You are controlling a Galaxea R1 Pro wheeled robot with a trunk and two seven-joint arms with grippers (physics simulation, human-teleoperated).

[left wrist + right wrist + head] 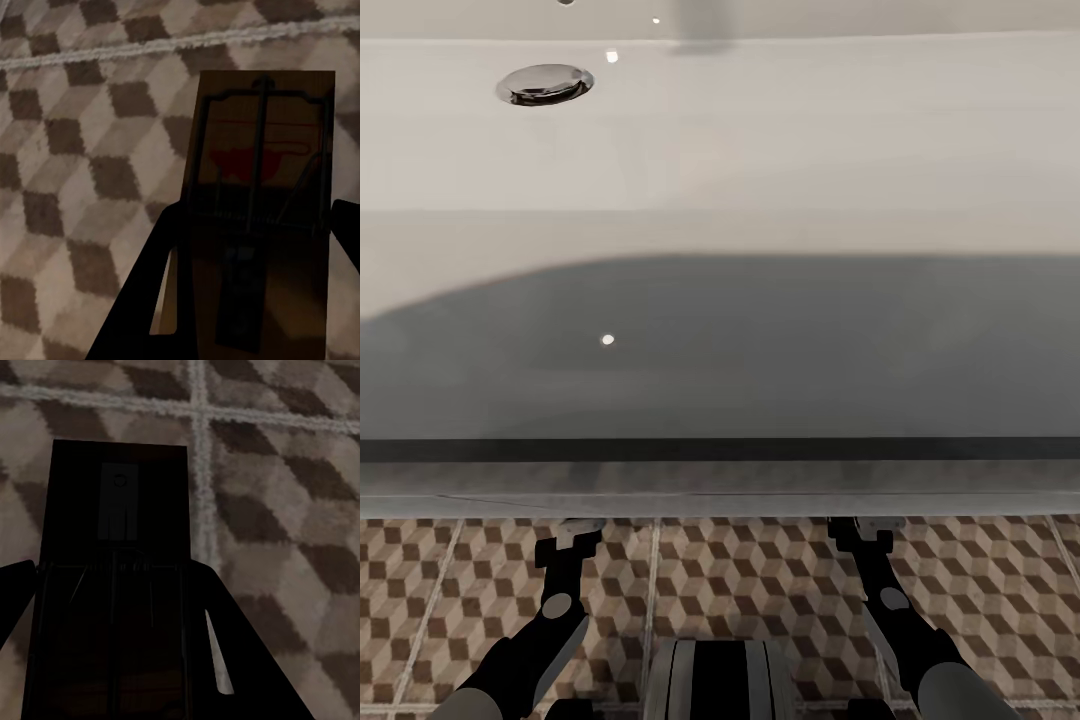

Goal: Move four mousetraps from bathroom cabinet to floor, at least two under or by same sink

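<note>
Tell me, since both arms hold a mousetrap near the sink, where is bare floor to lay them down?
Bare bathroom floor lies between the two arms, bordered by the sink front edge ahead and the robot's base behind. Below the left mousetrap the tiles run bare up to a grout line; likewise beside the right mousetrap. Under the sink's edge both forearms crowd in.

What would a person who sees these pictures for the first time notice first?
First the wide white sink with its chrome drain, which takes most of the head view. Below its edge both arms reach down over the cube-patterned floor. Each wrist view shows a dark mousetrap between the fingers above the tiles: one in the left gripper, one in the right gripper.
</note>
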